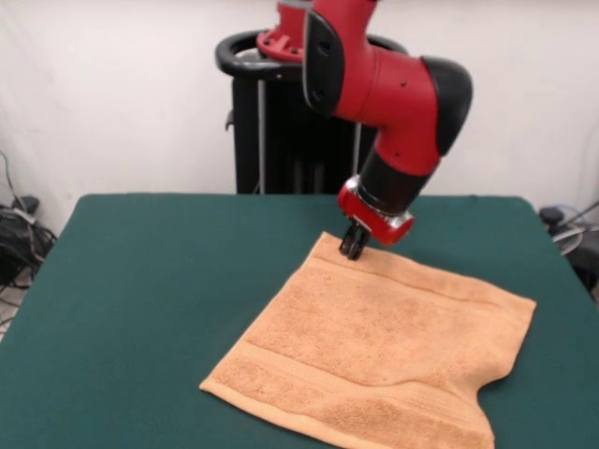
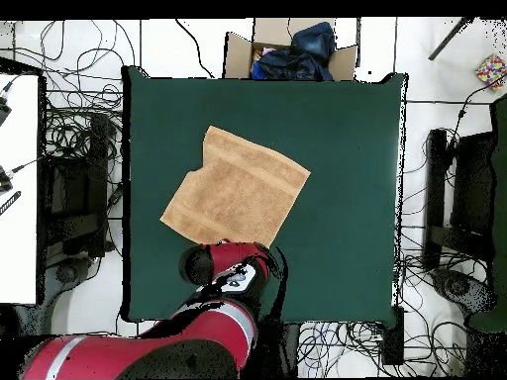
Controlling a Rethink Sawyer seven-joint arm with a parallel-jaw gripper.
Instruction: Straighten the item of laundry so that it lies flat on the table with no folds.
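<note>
Orange-tan towel [image 1: 374, 360] sits on the green table [image 1: 140, 281], rotated so its corners point toward the table edges, roughly mid-table in the overhead view. Mostly spread out. One corner is not flat: in the front view the towel's lower right shows a ridge and a notch in the outline, as if a flap is folded or bunched there. Woven bands visible near two opposite towel edges. Gripper [image 1: 353, 245] is at the towel's far corner in the front view, tips down on or just above the cloth; contact unclear. Jaws look narrow, tips close together; can't tell if they pinch any fabric. In the overhead view, the arm [image 2: 213, 297] covers that towel corner.
</note>
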